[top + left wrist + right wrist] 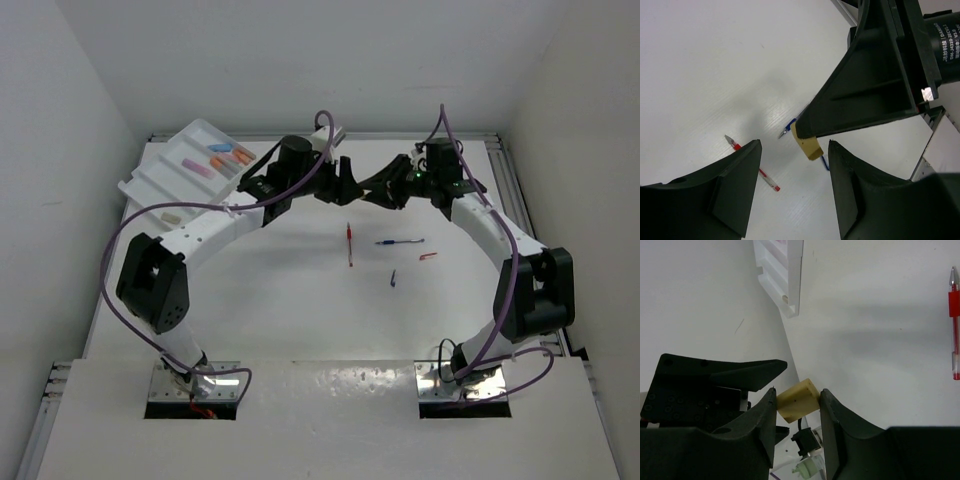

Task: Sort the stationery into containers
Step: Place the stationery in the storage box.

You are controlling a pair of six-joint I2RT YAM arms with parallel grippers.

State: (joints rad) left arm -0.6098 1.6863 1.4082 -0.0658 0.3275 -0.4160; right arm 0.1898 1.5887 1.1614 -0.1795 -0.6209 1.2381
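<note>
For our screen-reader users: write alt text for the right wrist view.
The right gripper pinches a small beige eraser between its fingers over a white table, with the left gripper's fingers close beside it on the left. The corner of a white divided tray shows at the top, and a red pen lies at the right edge.

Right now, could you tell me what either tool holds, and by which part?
Right tool clamps a beige eraser across its sides, one end protruding; left tool holds nothing.
</note>
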